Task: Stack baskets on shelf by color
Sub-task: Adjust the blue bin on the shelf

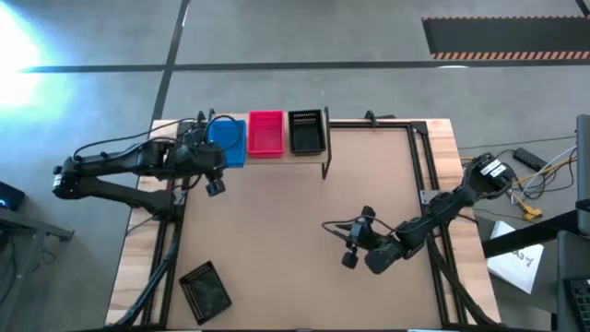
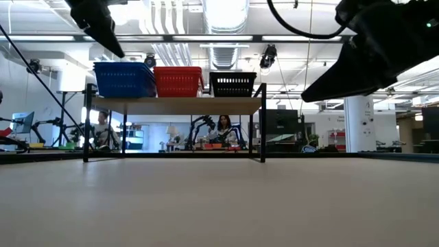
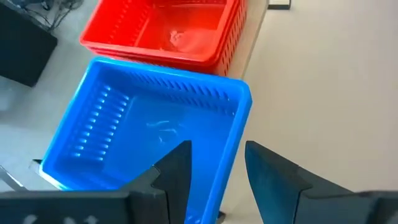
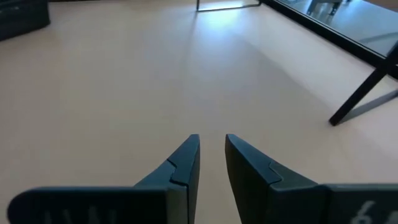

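On the shelf (image 1: 324,148), along the table's far edge, stand a blue basket stack (image 1: 230,143), a red stack (image 1: 265,134) and a black basket (image 1: 307,131). The low view shows them side by side on the plank (image 2: 175,105). Another black basket (image 1: 205,288) lies tilted at the near left corner of the table. My left gripper (image 3: 217,171) hovers open just above the blue basket (image 3: 149,130), one finger over its inside and one outside its near wall. My right gripper (image 4: 212,146) hangs over bare table (image 1: 353,242), its fingers a narrow gap apart and holding nothing.
The table's middle (image 1: 295,221) is bare board. Black frame rails run along its right side (image 1: 426,175) and its left side. Cables and papers lie beyond the right edge. People and workbenches show in the room behind the shelf (image 2: 223,130).
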`<action>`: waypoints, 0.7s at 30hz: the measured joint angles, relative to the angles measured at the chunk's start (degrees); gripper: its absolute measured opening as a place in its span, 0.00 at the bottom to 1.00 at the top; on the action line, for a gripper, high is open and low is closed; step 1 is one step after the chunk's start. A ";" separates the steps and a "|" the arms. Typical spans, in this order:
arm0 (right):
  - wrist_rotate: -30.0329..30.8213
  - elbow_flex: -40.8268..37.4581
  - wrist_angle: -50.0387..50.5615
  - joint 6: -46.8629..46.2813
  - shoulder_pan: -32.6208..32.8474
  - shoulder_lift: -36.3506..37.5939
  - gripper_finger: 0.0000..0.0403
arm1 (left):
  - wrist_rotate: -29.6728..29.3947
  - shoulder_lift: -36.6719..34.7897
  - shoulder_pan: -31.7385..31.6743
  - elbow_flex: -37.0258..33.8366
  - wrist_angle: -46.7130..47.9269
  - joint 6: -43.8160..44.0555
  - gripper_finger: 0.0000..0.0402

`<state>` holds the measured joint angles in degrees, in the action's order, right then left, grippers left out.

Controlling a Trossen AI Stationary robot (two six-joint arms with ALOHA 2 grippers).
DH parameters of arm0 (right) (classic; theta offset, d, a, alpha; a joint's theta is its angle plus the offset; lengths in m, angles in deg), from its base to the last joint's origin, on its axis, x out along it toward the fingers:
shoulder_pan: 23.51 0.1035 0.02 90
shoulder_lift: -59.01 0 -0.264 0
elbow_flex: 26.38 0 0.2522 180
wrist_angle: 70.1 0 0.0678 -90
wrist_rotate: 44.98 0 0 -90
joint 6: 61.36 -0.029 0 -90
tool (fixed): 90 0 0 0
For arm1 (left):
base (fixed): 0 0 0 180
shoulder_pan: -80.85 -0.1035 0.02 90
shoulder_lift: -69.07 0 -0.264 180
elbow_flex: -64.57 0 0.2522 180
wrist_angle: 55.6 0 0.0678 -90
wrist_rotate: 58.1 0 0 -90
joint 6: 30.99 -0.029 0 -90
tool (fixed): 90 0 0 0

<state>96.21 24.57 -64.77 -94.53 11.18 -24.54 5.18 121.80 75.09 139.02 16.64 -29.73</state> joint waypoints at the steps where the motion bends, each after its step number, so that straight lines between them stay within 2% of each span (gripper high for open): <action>1: -0.01 0.00 -0.02 0.00 -0.19 0.00 0.17 | -0.04 0.00 0.00 -0.08 -0.09 -0.07 0.33; 5: -0.14 0.00 -0.02 -0.22 -0.22 0.00 0.18 | 1.09 0.59 1.62 0.32 -0.03 -0.47 0.33; 11: -0.14 0.00 -0.02 -0.23 -0.23 0.00 0.19 | 1.25 0.38 8.17 2.92 -4.73 0.01 0.32; 14: -0.14 0.00 -0.02 -0.24 -0.23 0.00 0.18 | 3.49 0.98 10.57 2.30 -5.71 3.04 0.25; 19: -0.13 0.00 -0.02 -0.03 -0.23 0.00 0.16 | 5.22 3.65 12.96 -2.10 -4.75 9.39 0.04; 21: -0.13 0.00 -0.01 0.25 -0.23 0.00 0.16 | 4.97 4.68 12.85 -3.80 -4.65 11.16 0.02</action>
<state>96.09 24.57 -64.78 -94.28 10.95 -24.54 10.15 126.49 87.94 135.22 11.99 -18.57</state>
